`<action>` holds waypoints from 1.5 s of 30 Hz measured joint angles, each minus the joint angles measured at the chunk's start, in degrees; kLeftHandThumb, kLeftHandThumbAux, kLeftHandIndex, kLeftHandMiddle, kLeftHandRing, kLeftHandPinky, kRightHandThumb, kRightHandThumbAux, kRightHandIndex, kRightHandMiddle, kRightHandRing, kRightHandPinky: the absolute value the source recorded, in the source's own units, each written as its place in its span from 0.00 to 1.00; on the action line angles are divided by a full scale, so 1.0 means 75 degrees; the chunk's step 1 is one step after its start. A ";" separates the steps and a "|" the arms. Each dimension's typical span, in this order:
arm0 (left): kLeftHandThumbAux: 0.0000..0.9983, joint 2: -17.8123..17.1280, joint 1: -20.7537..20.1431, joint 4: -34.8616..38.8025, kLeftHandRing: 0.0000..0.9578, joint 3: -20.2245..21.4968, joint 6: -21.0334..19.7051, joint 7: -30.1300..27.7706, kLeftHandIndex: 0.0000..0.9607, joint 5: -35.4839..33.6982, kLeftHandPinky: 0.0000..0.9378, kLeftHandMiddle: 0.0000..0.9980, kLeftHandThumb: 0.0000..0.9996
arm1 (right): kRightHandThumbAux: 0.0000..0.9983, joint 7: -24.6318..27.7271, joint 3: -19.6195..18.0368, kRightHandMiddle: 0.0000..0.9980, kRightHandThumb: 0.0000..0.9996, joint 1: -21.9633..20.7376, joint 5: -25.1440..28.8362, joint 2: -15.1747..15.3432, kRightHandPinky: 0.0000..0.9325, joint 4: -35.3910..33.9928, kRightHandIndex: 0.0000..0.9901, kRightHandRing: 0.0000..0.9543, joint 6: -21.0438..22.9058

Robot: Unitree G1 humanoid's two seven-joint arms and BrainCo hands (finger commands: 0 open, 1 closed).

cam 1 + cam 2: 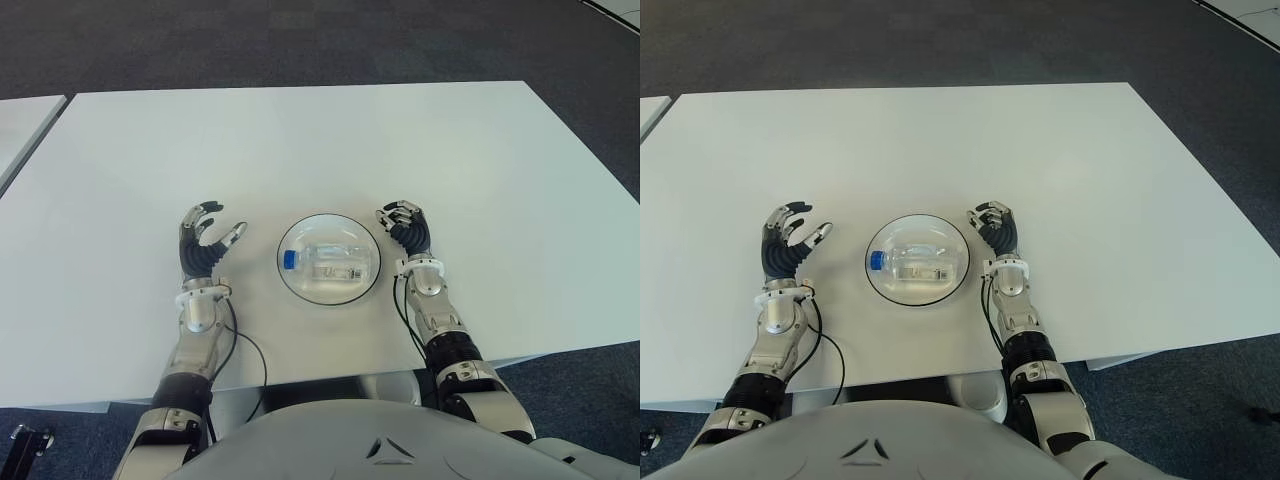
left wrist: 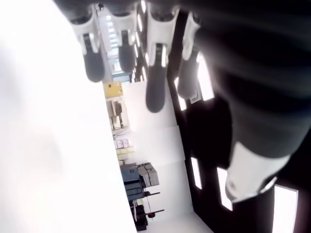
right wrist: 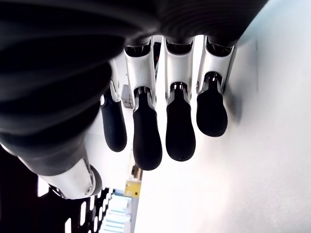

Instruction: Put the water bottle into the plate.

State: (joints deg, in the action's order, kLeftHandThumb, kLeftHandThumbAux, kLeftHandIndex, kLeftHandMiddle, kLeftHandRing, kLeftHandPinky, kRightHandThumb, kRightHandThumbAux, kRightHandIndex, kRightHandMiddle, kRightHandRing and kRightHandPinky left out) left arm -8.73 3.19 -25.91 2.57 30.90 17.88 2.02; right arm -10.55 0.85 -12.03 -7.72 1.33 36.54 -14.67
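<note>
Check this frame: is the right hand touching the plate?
Apart. In the left eye view a strip of bare table separates the right hand from the plate rim; the water bottle lies in the plate, held by neither hand.

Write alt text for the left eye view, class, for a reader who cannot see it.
A clear water bottle with a blue cap lies on its side in a round plate on a white table. The robot's left hand shows to the plate's left and its right hand to the plate's right, both empty, fingers relaxed.
</note>
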 measured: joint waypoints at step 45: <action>0.72 -0.0115 -0.0720 -0.1357 0.61 0.0002 -0.0913 -0.1207 0.45 0.0253 0.57 0.61 0.71 | 0.73 0.0007 0.0031 0.68 0.70 -0.0037 -0.0001 0.0054 0.72 0.0229 0.44 0.70 -0.0201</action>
State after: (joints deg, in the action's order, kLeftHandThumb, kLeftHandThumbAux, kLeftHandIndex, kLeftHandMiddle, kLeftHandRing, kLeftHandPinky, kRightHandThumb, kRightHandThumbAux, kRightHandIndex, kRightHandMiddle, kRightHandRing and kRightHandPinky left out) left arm -9.59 -2.21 -36.09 2.58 24.05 8.83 3.92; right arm -10.49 1.08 -12.31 -7.73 1.73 38.25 -16.18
